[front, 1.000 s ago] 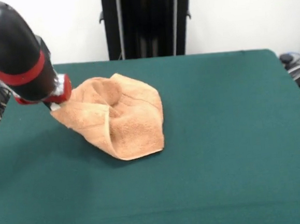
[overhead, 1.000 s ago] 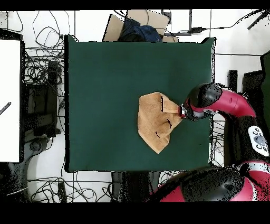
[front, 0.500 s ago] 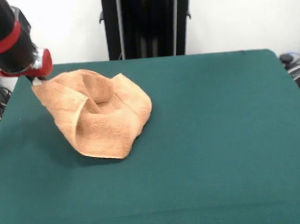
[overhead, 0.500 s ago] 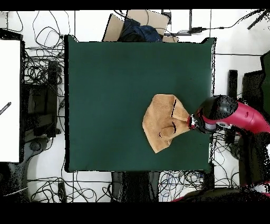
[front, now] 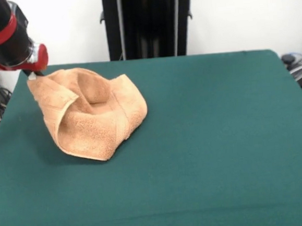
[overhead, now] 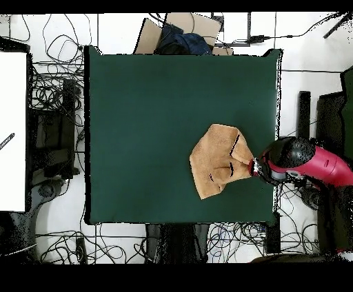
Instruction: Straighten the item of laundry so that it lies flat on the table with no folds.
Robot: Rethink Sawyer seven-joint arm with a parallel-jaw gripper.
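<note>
Though its tips are hidden, the gripper [front: 32,75] holds a corner of the crumpled towel [front: 91,115] lifted.

The red and black arm [front: 3,30] slants down from about eleven o'clock in the front view. Its gripper [front: 31,75] sits low beneath the red wrist collar, pinched shut on the towel [front: 91,115] corner.

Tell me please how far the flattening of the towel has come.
Done: nothing flat yet; the peach towel sits bunched, with raised folds. In hand: the gripper is at one towel corner, lifted near the green table's edge; its grasp is hidden. Left: spreading the cloth until no fold remains.
</note>
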